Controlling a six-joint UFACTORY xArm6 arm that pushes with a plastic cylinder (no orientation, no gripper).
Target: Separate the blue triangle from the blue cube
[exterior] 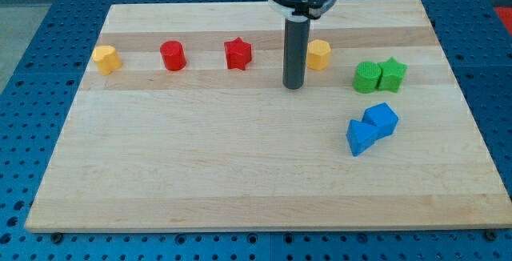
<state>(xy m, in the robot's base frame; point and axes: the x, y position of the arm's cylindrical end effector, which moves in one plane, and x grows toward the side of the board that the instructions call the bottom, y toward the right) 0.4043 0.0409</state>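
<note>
Camera view finds my tip (294,86), a bare rod holding nothing, at about ten o'clock from the touching blue triangle (362,137) and blue cube (382,119), and it would best enter their seam to push one clear.

Two yellow blocks (106,58), two red (173,55), two green (367,78), two blue (381,119)

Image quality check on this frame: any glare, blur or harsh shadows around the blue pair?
Camera view: sharp and evenly lit, no glare on the board; the blue cube and blue triangle, touching, cast only faint shadows; my tip, up and to the view's left of them, leaves a faint soft shadow.
</note>
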